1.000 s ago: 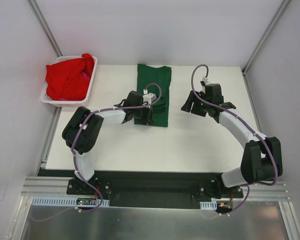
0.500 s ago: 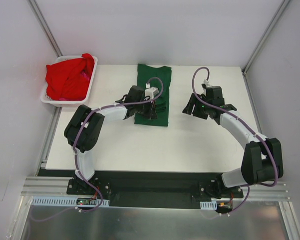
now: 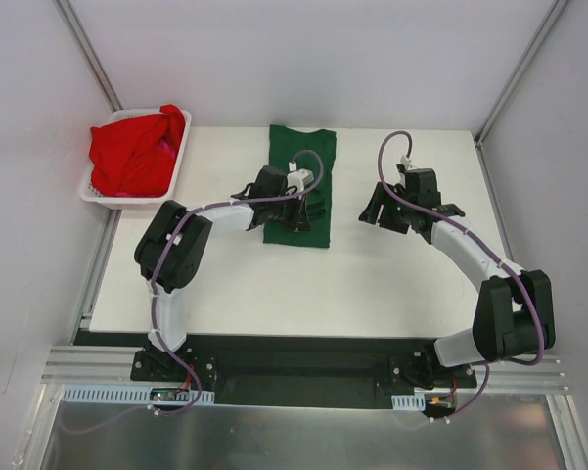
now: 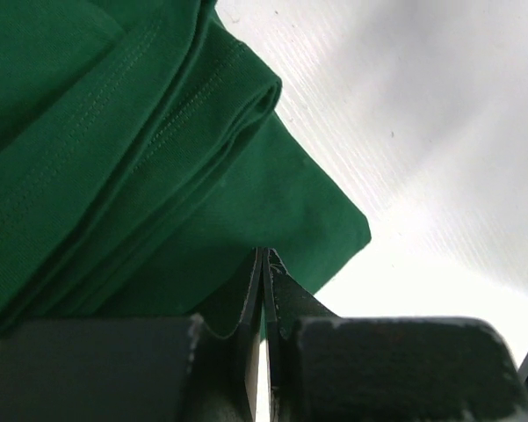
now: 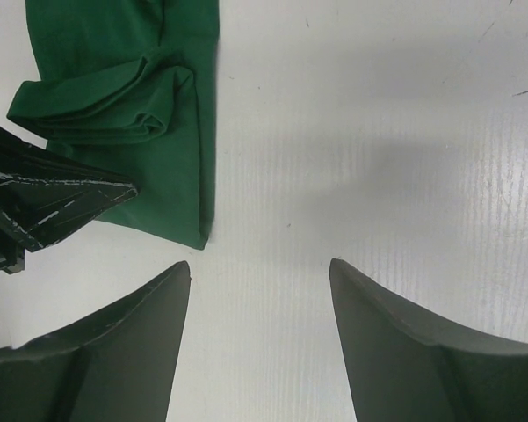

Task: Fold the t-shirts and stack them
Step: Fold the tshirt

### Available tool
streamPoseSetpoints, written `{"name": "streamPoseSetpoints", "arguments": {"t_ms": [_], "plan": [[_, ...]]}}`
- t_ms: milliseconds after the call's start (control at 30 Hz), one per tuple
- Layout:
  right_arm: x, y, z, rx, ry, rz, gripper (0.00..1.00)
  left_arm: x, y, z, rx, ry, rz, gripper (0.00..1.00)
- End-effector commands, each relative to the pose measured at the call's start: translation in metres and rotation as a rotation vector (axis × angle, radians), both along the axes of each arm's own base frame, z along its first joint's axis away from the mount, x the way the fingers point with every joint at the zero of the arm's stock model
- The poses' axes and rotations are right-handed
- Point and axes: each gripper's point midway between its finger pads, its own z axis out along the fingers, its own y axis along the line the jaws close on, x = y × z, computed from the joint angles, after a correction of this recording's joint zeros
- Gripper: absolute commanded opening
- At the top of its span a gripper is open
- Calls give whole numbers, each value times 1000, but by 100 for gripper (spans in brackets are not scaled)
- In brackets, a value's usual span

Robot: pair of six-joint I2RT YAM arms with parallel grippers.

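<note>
Left gripper (image 4: 263,264): jaws pressed flat together, no gap visible between them in the left wrist view. Tips set low against the near end of the green shirt (image 3: 304,157), close to its near right corner; no fold of cloth seen clamped between the jaws, so contact limited to touching at most. One left finger (image 5: 66,198) visible in the right wrist view as a dark wedge, its point lying over the near edge of the same shirt. Right gripper (image 5: 259,268): jaws well apart, nothing between them, nothing touched; only bare table (image 3: 391,284) visible in the gap. Position of this gripper: over the table, right of the green shirt and clear of it, with the shirt's near right corner just beyond its left finger in the right wrist view. Green shirt: folded into a long narrow strip running from near to far, flat on the table at the middle of the far half, with several stacked layers and stitched hems bunched toward the near end. Red shirts (image 3: 134,154): unfolded, heaped loosely in the white basket (image 3: 180,163) at the far left corner of the table, one part draped over the far right rim of the basket, well apart from both grippers.
</note>
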Motion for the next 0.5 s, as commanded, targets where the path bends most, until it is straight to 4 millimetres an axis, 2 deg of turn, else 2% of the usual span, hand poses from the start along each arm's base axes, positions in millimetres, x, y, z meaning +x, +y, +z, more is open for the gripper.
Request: {"name": "streamPoseSetpoints", "arguments": {"t_ms": [0, 133, 367, 467], "plan": [[3, -2, 0, -1, -11, 0, 68, 24, -4, 11, -19, -75, 4, 0], [4, -3, -1, -2, -7, 1, 68, 33, 3, 6, -9, -77, 27, 0], [5, -3, -4, -1, 3, 1, 68, 49, 29, -3, 52, -107, 99, 0], [4, -3, -7, -2, 8, 1, 67, 53, 35, -7, 67, -111, 112, 0]]}}
